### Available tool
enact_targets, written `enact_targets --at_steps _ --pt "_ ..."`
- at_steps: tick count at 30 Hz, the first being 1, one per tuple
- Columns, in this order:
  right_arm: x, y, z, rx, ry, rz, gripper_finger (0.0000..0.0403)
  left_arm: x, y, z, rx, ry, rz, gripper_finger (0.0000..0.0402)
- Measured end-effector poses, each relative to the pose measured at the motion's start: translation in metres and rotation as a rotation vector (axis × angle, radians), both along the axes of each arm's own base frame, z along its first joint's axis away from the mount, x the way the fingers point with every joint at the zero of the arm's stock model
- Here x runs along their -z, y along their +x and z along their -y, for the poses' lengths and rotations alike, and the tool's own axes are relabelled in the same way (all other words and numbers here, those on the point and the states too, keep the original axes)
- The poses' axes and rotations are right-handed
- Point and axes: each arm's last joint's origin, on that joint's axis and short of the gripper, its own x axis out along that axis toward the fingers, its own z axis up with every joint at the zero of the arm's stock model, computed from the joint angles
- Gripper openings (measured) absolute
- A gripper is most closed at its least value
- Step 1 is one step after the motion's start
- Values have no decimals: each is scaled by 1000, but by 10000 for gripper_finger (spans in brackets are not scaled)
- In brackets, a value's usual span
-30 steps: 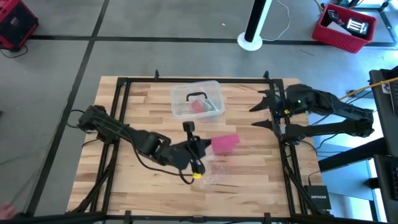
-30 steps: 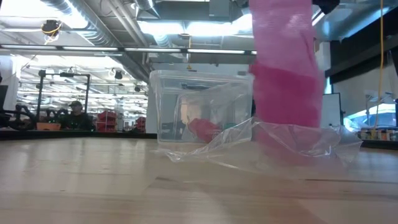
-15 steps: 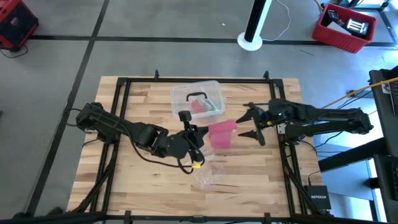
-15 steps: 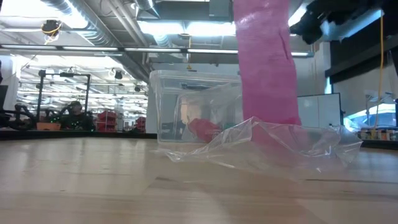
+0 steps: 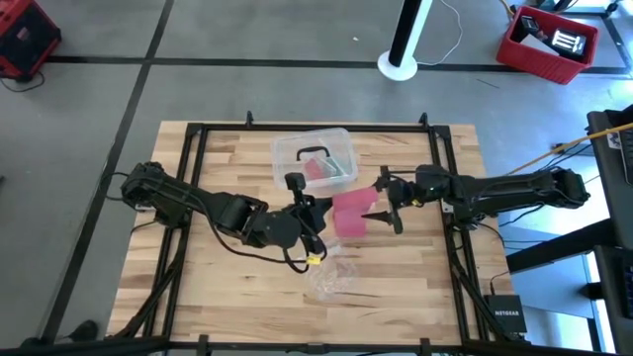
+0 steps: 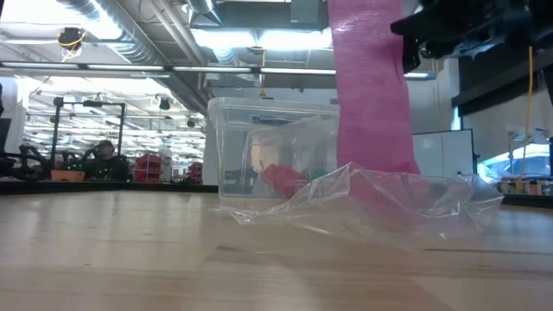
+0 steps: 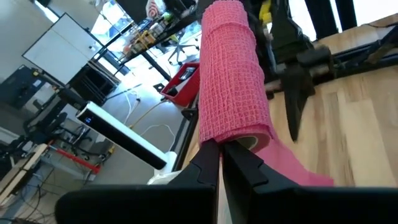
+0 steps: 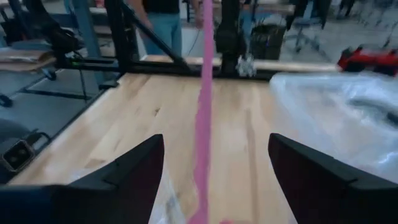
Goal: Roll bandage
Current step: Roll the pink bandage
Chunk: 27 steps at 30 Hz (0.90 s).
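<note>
From above, the table (image 5: 198,287) carries 2 arms meeting near its middle. The left gripper (image 5: 318,210) is clamped on the upper end of the pink bandage (image 5: 351,212), which hangs between the two grippers. The right gripper (image 5: 384,204) sits just beside the strip with its fingers spread wide, holding nothing. A clear box (image 5: 313,157) stands behind them, a crumpled wrapper (image 5: 331,278) in front. The table's front and left stretches are bare wood. A white "NETGEAR" label shows on a black device (image 5: 503,315) by the right edge.

At table height, the bandage (image 6: 371,95) hangs straight down behind the wrapper (image 6: 389,203), with the box (image 6: 276,155) behind.

The left wrist view shows closed fingers (image 7: 211,165) pinching the bandage (image 7: 233,81).

The right wrist view shows the strip (image 8: 203,124) edge-on between 2 open fingers (image 8: 124,174).
</note>
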Motion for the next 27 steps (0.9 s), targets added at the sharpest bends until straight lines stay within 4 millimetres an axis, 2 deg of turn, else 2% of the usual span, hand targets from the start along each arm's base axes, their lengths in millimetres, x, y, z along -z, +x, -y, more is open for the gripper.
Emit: enact_targets --at_steps 4,7,10,14,15,21,27 --pt "4 10 0 -1 16 6 290 -2 2 -3 -13 -7 27 0" --pt "4 16 0 -39 -3 47 262 -3 3 -5 -14 5 22 0" --pt "2 20 1 -24 -37 93 192 -3 3 -6 -15 -7 35 0" --pt "2 21 1 -12 -63 107 51 -3 3 -4 -12 -15 35 0" --pt "4 21 1 -15 -74 93 26 -3 3 -3 -9 -17 37 0" --pt "-1 19 -15 -94 -60 107 7 -5 -1 1 1 -31 48 0" --pt "-4 13 -40 -171 -63 102 6 -20 -14 -3 -38 -31 97 0"
